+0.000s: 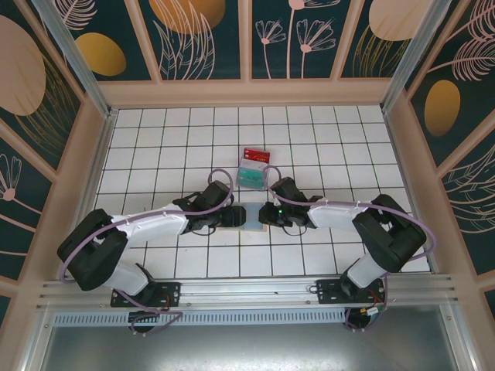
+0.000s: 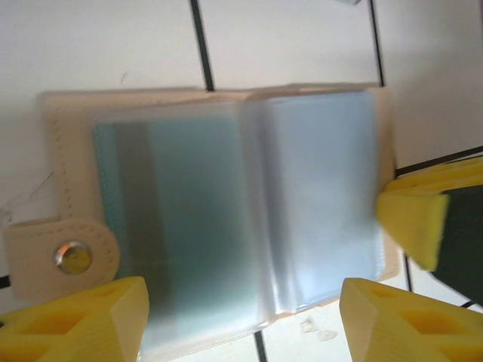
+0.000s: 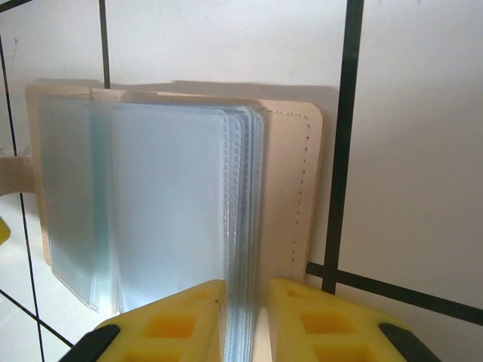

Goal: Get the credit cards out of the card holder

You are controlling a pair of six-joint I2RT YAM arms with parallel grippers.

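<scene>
**Cards half out:** The card holder (image 2: 226,219) lies open on the tiled bench (image 1: 155,131). The right tool (image 3: 245,317) is clamped on the edge of the holder's stack of clear sleeves (image 3: 173,204). The left tool (image 2: 241,324) hovers over the holder's opposite half, jaws apart. A red card (image 1: 254,154) and a teal card (image 1: 250,177) lie just beyond the holder. A bluish card appears to sit in one sleeve. A pinch that catches the sleeve along with the card could drag the holder or tear the plastic.
</scene>
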